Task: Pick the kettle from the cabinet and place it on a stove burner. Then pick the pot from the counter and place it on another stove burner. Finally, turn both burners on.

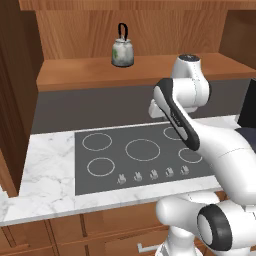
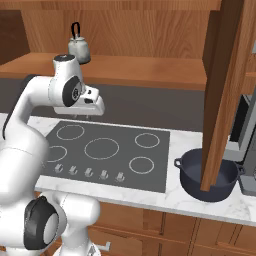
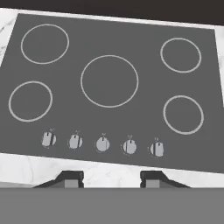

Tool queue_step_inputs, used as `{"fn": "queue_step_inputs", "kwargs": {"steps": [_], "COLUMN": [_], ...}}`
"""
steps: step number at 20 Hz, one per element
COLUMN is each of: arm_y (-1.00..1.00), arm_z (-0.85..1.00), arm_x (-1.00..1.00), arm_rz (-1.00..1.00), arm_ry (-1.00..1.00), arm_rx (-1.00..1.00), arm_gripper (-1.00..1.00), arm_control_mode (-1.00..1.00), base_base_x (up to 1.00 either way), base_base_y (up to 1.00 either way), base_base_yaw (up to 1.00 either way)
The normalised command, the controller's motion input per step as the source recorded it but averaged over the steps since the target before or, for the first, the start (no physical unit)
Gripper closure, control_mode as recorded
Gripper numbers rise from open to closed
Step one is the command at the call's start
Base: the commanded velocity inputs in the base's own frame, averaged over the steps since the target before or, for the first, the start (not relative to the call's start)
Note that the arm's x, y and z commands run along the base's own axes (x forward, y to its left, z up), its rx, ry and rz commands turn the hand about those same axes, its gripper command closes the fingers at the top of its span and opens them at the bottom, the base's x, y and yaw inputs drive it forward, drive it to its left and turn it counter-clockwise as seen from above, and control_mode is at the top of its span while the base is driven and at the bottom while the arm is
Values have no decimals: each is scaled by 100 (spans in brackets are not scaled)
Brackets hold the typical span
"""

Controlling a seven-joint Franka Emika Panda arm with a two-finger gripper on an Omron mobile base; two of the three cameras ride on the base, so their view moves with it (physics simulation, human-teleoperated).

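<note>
Nothing held: gripper [image 3: 111, 177] hung wide over cooktop [image 3: 144, 118]; kettle [image 1: 122, 51] sat on cabinet [image 1: 100, 75] shelf, pot [image 2: 208, 174] at counter's [image 2: 175, 197] right end, both awaiting pickup.

Claw [image 3: 111, 178] open, pointing downward

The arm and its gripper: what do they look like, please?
The arm has smooth, rounded white shells with dark grey bands and caps at the joints. No cables show. The gripper ends in two small dark fingertips with lighter grey pads.
</note>
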Motion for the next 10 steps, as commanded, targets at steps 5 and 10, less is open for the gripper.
{"fn": "queue_step_inputs", "kwargs": {"steps": [5, 10], "arm_y": [0, 0], "arm_z": [0, 0], "arm_x": [0, -2], "arm_rz": [0, 0], "arm_ry": [-5, -12], "arm_rx": [0, 0], "arm_gripper": [-100, -100], "arm_control_mode": [-100, -100], "base_base_x": [0, 0], "base_base_y": [0, 0], "base_base_yaw": [0, 0]}}
